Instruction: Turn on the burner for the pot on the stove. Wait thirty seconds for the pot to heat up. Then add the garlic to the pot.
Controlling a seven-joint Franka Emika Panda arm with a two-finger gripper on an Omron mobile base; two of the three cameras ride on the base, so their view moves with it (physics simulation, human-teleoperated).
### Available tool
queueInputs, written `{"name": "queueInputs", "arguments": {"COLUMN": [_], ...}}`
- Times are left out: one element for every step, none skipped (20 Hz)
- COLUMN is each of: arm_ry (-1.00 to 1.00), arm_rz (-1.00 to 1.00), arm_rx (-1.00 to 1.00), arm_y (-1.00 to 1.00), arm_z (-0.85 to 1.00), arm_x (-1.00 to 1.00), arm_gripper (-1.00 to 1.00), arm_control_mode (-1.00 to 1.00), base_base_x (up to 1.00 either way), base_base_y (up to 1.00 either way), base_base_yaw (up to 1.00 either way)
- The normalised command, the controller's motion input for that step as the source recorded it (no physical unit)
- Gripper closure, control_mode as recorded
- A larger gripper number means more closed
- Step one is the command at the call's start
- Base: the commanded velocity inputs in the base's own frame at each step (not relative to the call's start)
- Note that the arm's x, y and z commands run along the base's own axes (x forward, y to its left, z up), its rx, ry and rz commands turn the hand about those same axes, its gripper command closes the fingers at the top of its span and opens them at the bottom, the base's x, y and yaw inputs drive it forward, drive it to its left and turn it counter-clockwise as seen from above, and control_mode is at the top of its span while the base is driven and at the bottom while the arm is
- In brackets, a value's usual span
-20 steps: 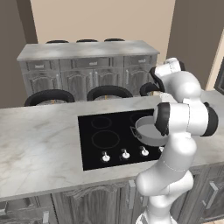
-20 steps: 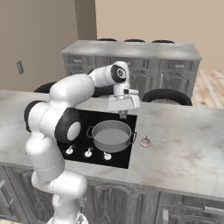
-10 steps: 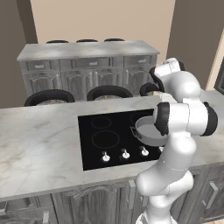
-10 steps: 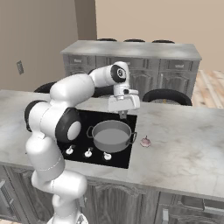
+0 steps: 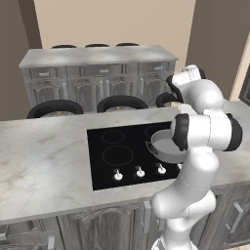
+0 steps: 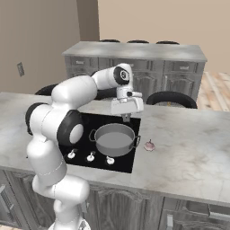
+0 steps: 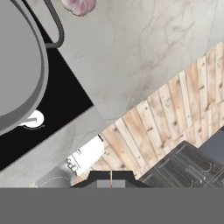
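Note:
The grey pot (image 6: 114,138) stands on the front right ring of the black stove (image 6: 85,125), just behind the white knobs (image 6: 90,157). The small pinkish garlic (image 6: 149,145) lies on the marble counter just right of the pot, close to its right handle. My gripper (image 6: 126,117) hangs above the pot's far rim, shut with nothing in it. In the hand view the pot (image 7: 17,65) is at the left, the garlic (image 7: 78,5) is at the top edge, and the gripper (image 7: 110,177) has its tips closed together. From the left, my arm hides part of the pot (image 5: 163,146).
Dark round stools (image 6: 170,99) stand behind the marble island (image 6: 188,148). A second cabinet counter (image 6: 134,51) runs along the back. The island's edge and a wooden floor (image 7: 166,127) show in the hand view.

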Motion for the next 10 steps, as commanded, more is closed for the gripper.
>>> {"name": "queueInputs", "arguments": {"arm_ry": [0.01, 0.01, 0.01, 0.01, 0.01, 0.01, 0.01, 0.01, 0.01, 0.01], "arm_rz": [0.00, 0.00, 0.00, 0.00, 0.00, 0.00, 0.00, 0.00, 0.00, 0.00], "arm_rx": [0.00, 0.00, 0.00, 0.00, 0.00, 0.00, 0.00, 0.00, 0.00, 0.00], "arm_y": [0.00, 0.00, 0.00, 0.00, 0.00, 0.00, 0.00, 0.00, 0.00, 0.00], "arm_z": [0.00, 0.00, 0.00, 0.00, 0.00, 0.00, 0.00, 0.00, 0.00, 0.00], "arm_x": [0.00, 0.00, 0.00, 0.00, 0.00, 0.00, 0.00, 0.00, 0.00, 0.00], "arm_gripper": [1.00, 1.00, 1.00, 1.00, 1.00, 1.00, 1.00, 1.00, 1.00, 1.00], "arm_control_mode": [-1.00, -1.00, -1.00, -1.00, -1.00, -1.00, -1.00, -1.00, -1.00, -1.00], "base_base_x": [0.00, 0.00, 0.00, 0.00, 0.00, 0.00, 0.00, 0.00, 0.00, 0.00], "base_base_y": [0.00, 0.00, 0.00, 0.00, 0.00, 0.00, 0.00, 0.00, 0.00, 0.00], "base_base_yaw": [0.00, 0.00, 0.00, 0.00, 0.00, 0.00, 0.00, 0.00, 0.00, 0.00]}}
